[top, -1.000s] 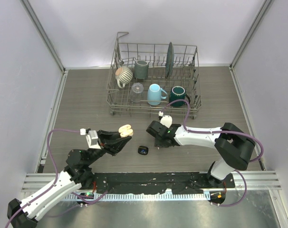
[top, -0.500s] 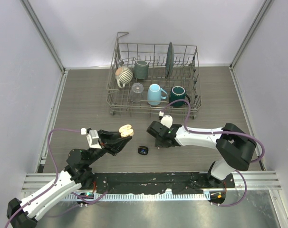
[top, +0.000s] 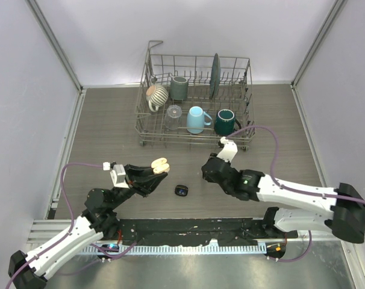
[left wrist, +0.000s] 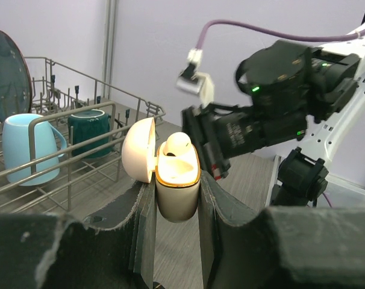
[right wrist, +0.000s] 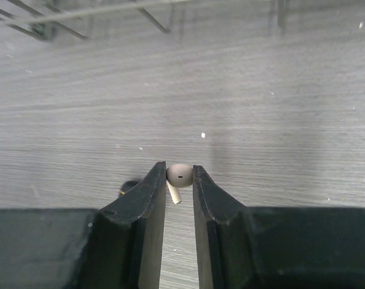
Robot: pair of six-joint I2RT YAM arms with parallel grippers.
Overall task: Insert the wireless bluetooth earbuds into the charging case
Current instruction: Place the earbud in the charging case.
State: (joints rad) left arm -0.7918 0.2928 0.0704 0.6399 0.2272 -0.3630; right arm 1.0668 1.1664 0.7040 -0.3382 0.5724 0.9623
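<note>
The right gripper [right wrist: 179,169] pinches the tiny, light cream earbud [right wrist: 182,176] by its slick head, where it looks prone to swivel, while the left gripper [left wrist: 176,184] clamps the open charging case [left wrist: 177,201].

light bright, even, from overhead | shadows soft | glare on base plate [top: 188,268] | left gripper [left wrist: 176,182] body blurred close-up

Grey wood-grain worktop [top: 110,123] carries a wire dish rack [top: 188,140] along its far side; a small black case [top: 182,191] lies alone near the front edge, well apart from the rack.
</note>
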